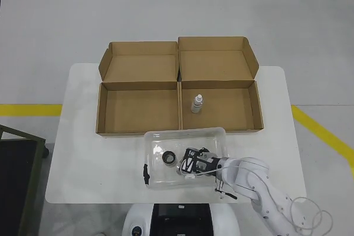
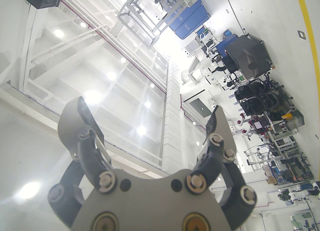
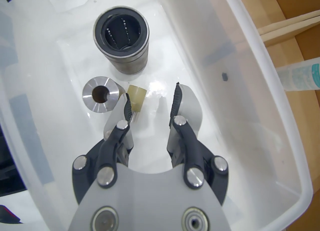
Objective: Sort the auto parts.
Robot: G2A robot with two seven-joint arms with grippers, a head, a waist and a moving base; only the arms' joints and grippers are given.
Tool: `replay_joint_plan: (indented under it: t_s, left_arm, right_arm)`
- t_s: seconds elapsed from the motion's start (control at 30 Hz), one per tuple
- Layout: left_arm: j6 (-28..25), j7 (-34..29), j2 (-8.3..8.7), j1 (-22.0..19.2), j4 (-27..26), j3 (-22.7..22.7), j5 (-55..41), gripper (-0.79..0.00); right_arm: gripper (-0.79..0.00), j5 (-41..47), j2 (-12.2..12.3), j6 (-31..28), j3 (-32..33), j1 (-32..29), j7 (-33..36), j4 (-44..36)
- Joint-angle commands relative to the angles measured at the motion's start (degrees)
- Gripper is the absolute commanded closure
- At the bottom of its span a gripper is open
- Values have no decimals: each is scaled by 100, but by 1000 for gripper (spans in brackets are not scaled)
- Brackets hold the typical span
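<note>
I look down on the whole table (image 1: pixel 94 171) from above, my right wrist camera peers closely into its bin (image 3: pixel 225 54), and my left faces the ceiling (image 2: pixel 112 66).

On the white table (image 1: pixel 82 165), a left box (image 1: pixel 138 111) and a right box (image 1: pixel 230 109), both open cardboard, stand touching at the far side. A clear bin (image 1: pixel 186 131) sits just in front, a small black part (image 1: pixel 146 174) at its edge.

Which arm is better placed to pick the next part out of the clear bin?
Right. The right gripper hangs open inside the clear bin, beside the small cream part and steel bushing. The left gripper points toward the ceiling.
</note>
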Motion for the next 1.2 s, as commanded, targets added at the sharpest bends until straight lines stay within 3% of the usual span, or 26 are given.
replay_joint_plan:
  t_s: [0.0, 0.73, 1.17]
  left_arm:
    - [0, 0, 0, 0, 0, 0, 0, -785]
    - [0, 0, 0, 0, 0, 0, 0, -785]
    - [0, 0, 0, 0, 0, 0, 0, -785]
  right_arm:
    - [-323, 30, 17, -59, 19, -45, 84, -19]
    - [-348, 200, 46, -203, -170, 167, 247, 359]
    - [-336, -30, 70, -25, -133, 291, -98, 429]
